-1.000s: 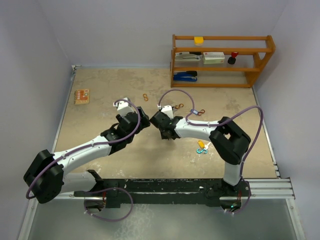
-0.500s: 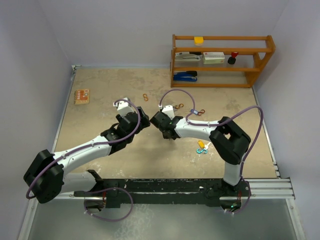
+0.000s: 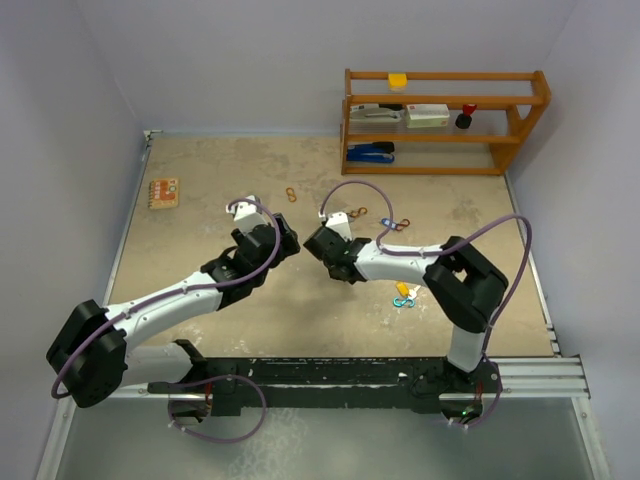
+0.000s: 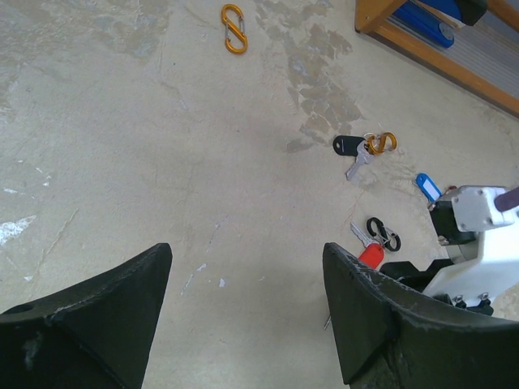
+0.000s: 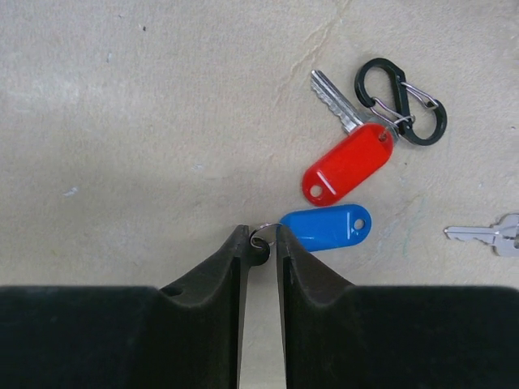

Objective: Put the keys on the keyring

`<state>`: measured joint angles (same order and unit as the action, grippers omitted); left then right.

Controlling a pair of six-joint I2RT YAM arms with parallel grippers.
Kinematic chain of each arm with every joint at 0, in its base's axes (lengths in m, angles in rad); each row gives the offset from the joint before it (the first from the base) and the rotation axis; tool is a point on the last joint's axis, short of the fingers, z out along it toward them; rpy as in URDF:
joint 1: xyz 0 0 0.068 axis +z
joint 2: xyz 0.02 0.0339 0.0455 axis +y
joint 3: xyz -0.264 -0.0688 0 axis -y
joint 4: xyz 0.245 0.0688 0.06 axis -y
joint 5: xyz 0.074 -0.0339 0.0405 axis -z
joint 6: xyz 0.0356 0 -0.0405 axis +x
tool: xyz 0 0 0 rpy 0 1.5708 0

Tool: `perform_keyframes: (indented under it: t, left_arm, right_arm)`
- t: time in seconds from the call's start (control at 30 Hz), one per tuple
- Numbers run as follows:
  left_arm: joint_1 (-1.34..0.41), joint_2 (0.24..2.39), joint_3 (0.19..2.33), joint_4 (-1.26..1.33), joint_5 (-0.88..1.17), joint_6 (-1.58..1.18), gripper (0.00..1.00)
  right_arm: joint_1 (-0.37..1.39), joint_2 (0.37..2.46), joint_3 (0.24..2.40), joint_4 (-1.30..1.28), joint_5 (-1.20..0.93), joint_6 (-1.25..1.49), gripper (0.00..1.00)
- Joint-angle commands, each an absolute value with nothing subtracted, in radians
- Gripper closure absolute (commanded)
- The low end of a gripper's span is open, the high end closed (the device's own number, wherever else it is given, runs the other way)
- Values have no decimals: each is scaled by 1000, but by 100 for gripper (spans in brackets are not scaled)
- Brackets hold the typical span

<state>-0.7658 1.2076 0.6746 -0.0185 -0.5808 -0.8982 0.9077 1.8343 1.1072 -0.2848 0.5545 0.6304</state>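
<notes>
Left wrist view shows your left gripper [image 4: 243,324] spread wide above the bare table [image 4: 122,121], holding nothing. The black-headed key [image 4: 350,146], on its orange carabiner [image 4: 379,143], lies well ahead and to the right.

Next comes your right gripper [image 5: 259,243]. Its fingers stand at a narrow slit, with the small metal ring [image 5: 261,235] of the blue key tag [image 5: 327,227] caught between the very tips. That hold looks shallow to me, so squeeze it firm before you lift. Then rise slowly and straight, so the ring does not flick out sideways.

Just ahead of the tag lies the red-headed key [image 5: 347,164], joined at its far end to a black carabiner [image 5: 400,91]. Lift clear of both rather than dragging across them. A bare silver key [image 5: 486,235] shows at the right edge, well apart.
</notes>
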Motion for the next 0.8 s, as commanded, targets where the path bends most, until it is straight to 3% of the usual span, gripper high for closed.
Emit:
perform_keyframes:
  t: [0.0, 0.4, 0.5, 0.63, 0.77]
  left_arm:
    - [-761, 1187, 684, -9, -595, -892, 28]
    - [-760, 1203, 676, 12, -589, -894, 27]
    - [-760, 1216, 680, 21, -602, -884, 27]
    - [-731, 1287, 750, -1, -618, -864, 25]
    - [-685, 1468, 943, -107, -627, -830, 25]
  right_arm:
    - [910, 1759, 1057, -187, 557, 550, 78]
    - [910, 1594, 921, -65, 498, 492, 82]
    - [910, 1576, 927, -84, 510, 499, 76]
    - [910, 1519, 898, -79, 493, 531, 58]
    - [910, 1457, 861, -79, 497, 540, 55]
